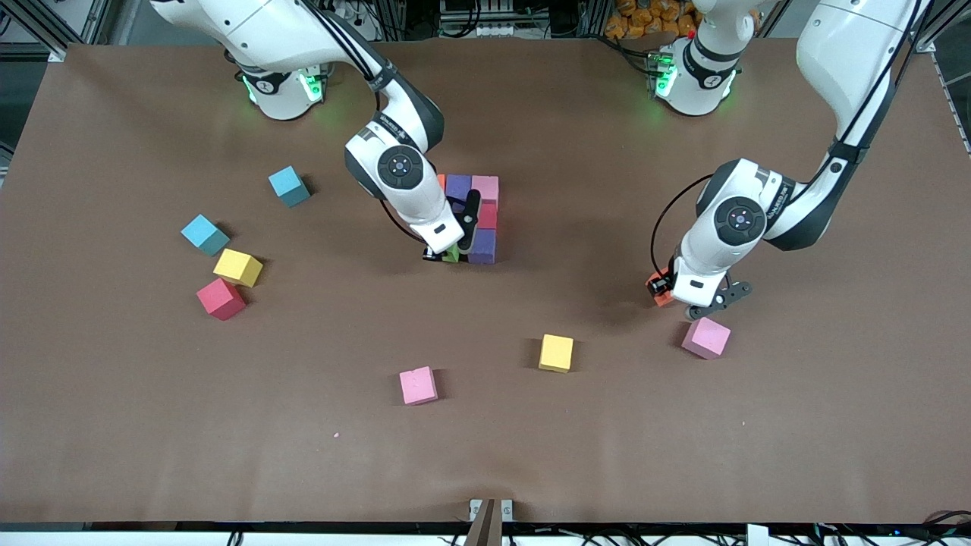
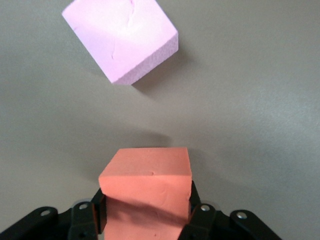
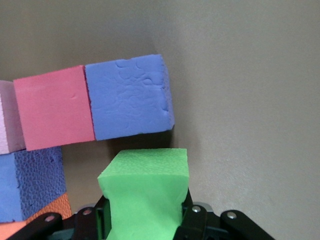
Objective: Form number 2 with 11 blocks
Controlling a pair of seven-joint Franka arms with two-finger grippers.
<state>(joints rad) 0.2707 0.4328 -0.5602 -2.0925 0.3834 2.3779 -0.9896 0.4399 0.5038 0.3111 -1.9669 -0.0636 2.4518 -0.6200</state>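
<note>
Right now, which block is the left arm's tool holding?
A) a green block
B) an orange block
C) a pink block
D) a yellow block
B: in the left wrist view the left tool is shut on the orange block, while a pink block lies loose on the table nearby.

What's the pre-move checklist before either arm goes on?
1. Left gripper shut on orange block: ok.
2. Right gripper shut on green block: ok.
3. Green block beside the purple block at the digit's near end: ok; touching it: cannot tell.
4. Pink block by the left gripper apart from the orange block: ok.
5. Digit complete: not ok; loose yellow block and another pink block lie nearer the front camera.
</note>
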